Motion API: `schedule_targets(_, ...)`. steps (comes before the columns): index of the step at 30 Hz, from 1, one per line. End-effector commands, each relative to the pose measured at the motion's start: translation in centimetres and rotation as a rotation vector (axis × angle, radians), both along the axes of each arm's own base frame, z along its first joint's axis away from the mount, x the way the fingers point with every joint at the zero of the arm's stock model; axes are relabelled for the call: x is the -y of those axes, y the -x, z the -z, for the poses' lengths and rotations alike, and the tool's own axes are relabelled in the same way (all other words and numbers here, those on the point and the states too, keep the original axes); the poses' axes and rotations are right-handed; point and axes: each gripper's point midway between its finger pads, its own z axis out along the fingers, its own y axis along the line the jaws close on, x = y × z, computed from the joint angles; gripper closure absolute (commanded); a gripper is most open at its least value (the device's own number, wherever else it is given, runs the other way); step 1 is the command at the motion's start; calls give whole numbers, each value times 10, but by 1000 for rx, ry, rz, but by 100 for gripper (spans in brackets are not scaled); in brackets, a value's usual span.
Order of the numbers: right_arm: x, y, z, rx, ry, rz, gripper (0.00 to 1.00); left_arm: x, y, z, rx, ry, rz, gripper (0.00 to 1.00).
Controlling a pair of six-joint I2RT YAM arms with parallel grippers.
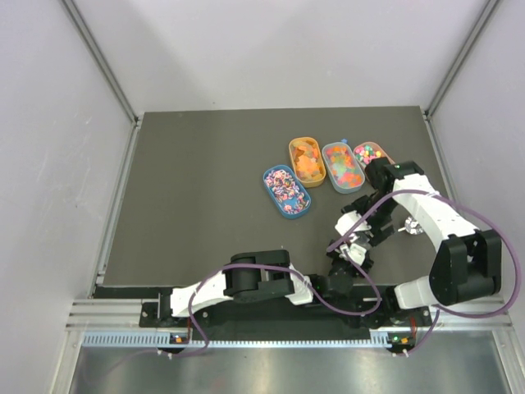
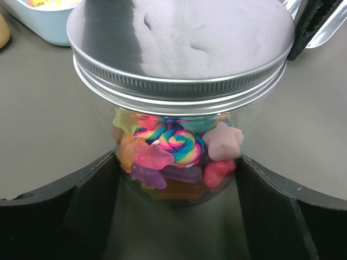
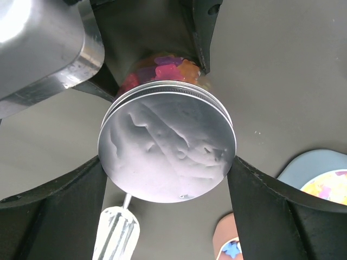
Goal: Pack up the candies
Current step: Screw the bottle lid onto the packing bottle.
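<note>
Candies point(image 2: 173, 151) sat inside the jar point(image 2: 181, 190), jar clamped between my left fingers point(image 2: 89, 208). Right fingers point(image 3: 54, 216) straddled its lid point(image 3: 168, 146), gripping it.

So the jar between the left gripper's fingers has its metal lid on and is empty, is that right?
No, the jar is not empty but holds colourful candies, as the left wrist view shows through the glass. It sits between the left gripper's fingers with its metal lid on.
</note>
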Motion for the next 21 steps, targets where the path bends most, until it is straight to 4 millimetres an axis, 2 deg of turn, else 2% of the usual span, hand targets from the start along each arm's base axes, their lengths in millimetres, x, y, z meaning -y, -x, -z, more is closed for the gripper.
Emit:
schedule_targets(1, 0, 33, 2, -133, 6, -30, 37, -357, 87, 281, -589, -1276, -60, 100)
schedule_targets(4, 2, 41, 8, -151, 23, 73, 39, -357, 85, 281, -581, -1276, -68, 100)
schedule_targets(8, 0, 47, 15, -219, 54, 324, 43, -358, 83, 279, -577, -1277, -77, 100)
schedule_targets(13, -5, 40, 23, -290, 83, 562, 50, -357, 81, 278, -564, -1274, -77, 100)
schedule_targets(17, -17, 29, 22, -314, 55, 731, 54, -358, 80, 278, -556, -1277, -75, 100)
schedule_targets(21, -24, 29, 27, -394, 73, 852, 57, -358, 80, 278, -553, -1274, -74, 100)
